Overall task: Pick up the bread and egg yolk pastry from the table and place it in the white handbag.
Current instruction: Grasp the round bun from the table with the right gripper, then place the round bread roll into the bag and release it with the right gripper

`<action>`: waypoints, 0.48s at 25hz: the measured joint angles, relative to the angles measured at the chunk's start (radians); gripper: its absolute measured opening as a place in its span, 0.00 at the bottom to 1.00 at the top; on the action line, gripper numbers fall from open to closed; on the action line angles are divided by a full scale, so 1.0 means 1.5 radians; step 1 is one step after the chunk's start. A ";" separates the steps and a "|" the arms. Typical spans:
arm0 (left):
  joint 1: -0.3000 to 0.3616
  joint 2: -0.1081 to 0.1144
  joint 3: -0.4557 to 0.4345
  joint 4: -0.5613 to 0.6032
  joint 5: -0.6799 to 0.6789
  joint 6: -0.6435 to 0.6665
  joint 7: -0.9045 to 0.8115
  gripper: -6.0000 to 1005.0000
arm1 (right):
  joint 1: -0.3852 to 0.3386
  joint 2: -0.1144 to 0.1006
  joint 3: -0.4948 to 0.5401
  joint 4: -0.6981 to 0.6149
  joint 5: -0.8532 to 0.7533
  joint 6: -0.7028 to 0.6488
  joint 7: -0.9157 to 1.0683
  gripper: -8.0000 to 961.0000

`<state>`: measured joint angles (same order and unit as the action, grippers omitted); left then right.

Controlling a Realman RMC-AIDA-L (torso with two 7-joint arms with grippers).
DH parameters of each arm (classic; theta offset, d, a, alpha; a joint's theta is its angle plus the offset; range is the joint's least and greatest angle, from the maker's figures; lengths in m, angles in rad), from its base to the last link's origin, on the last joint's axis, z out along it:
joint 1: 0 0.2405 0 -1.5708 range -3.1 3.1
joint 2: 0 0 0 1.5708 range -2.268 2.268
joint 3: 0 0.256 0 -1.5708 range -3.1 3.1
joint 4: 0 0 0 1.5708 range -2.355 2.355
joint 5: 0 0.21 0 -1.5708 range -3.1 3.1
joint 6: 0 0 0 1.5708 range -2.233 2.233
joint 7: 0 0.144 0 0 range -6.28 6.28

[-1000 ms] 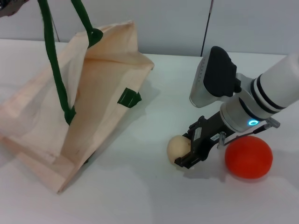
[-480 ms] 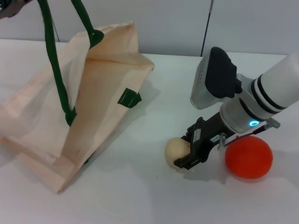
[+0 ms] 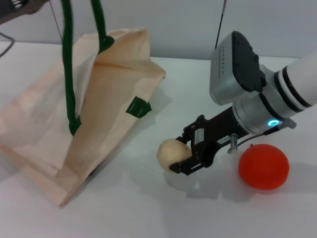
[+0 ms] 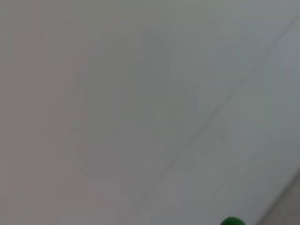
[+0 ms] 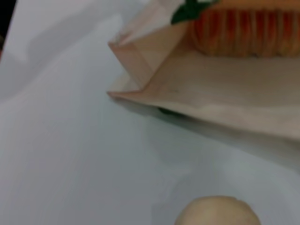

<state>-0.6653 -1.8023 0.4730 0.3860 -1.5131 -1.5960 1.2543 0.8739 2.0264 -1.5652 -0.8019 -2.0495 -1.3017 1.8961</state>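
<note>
My right gripper (image 3: 180,152) is shut on the egg yolk pastry (image 3: 168,151), a pale beige ball held just above the table, a little right of the white handbag (image 3: 44,124). The cream handbag lies tilted on the left, its dark green handles (image 3: 68,64) pulled up out of the top of the head view. A part of my left arm (image 3: 22,6) shows in the top left corner near them. In the right wrist view the striped orange bread (image 5: 248,30) lies inside the handbag (image 5: 211,93), with the pastry (image 5: 218,212) close to the camera.
An orange-red ball (image 3: 263,166) sits on the white table (image 3: 124,208) just right of my right gripper. A grey wall stands behind the table. The handbag's small green tab (image 3: 137,106) faces the pastry.
My right gripper has carried the pastry left toward the handbag and lifted it slightly. The handbag's handles have shifted a little to the right.
</note>
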 joint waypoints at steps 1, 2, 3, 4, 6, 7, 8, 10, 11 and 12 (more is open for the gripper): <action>-0.008 0.000 0.000 -0.004 0.005 -0.008 -0.001 0.12 | -0.003 0.001 -0.001 -0.010 0.003 -0.002 -0.001 0.70; -0.015 0.000 0.001 -0.008 0.010 -0.016 -0.001 0.12 | -0.003 0.001 -0.005 -0.018 0.010 -0.002 -0.002 0.70; -0.022 -0.001 0.001 -0.011 0.014 -0.023 -0.002 0.12 | -0.003 0.002 -0.010 -0.024 0.018 -0.003 -0.005 0.70; -0.029 -0.001 0.001 -0.013 0.018 -0.031 -0.004 0.12 | -0.001 0.002 -0.015 -0.025 0.026 -0.003 -0.007 0.70; -0.041 -0.005 0.001 -0.015 0.025 -0.047 -0.009 0.12 | 0.007 0.002 -0.026 -0.027 0.042 0.001 -0.013 0.69; -0.047 -0.007 0.002 -0.015 0.027 -0.056 -0.012 0.12 | 0.011 0.003 -0.028 -0.027 0.044 0.003 -0.013 0.69; -0.051 -0.009 0.002 -0.015 0.027 -0.065 -0.014 0.12 | 0.015 0.003 -0.031 -0.027 0.047 0.005 -0.014 0.68; -0.058 -0.013 0.003 -0.015 0.027 -0.080 -0.017 0.12 | 0.022 0.004 -0.037 -0.027 0.056 0.016 -0.014 0.68; -0.061 -0.014 0.004 -0.015 0.027 -0.086 -0.018 0.12 | 0.024 0.004 -0.042 -0.026 0.060 0.024 -0.014 0.68; -0.062 -0.016 0.004 -0.015 0.027 -0.091 -0.021 0.12 | 0.028 0.004 -0.053 -0.025 0.068 0.036 -0.014 0.68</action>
<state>-0.7587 -1.8267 0.4787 0.3635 -1.4721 -1.7333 1.2224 0.9161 2.0327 -1.6450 -0.8390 -1.9469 -1.2473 1.8753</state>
